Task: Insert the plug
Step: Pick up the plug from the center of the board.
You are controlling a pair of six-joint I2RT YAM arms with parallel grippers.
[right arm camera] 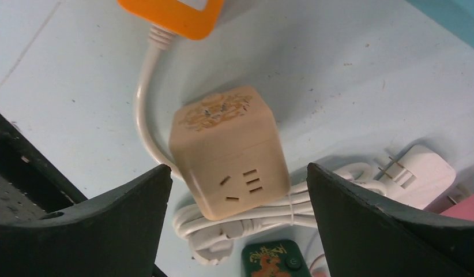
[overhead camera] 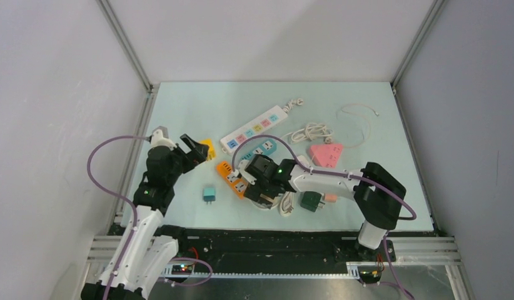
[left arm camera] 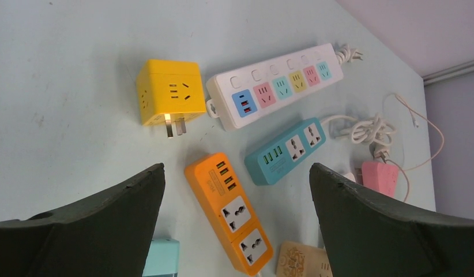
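The yellow cube adapter [left arm camera: 165, 92] lies on the table with its plug prongs [left arm camera: 176, 126] pointing toward the orange power strip [left arm camera: 229, 210]. My left gripper [left arm camera: 236, 170] hangs open to the left of that strip with nothing in it; in the top view it [overhead camera: 195, 147] is beside the yellow cube [overhead camera: 207, 149]. My right gripper [right arm camera: 237, 168] is open over a beige cube socket [right arm camera: 226, 150], fingers apart from its sides. The cube rests on a coiled white cable [right arm camera: 246, 225]. A white plug [right arm camera: 416, 173] lies to its right.
A long white strip [overhead camera: 254, 128] and a blue strip [overhead camera: 264, 149] lie behind the orange one [overhead camera: 232, 178]. A teal cube [overhead camera: 209, 194], green adapter [overhead camera: 312, 200], pink triangular socket [overhead camera: 326, 154] and bundled white cables [overhead camera: 311, 131] crowd the middle and right.
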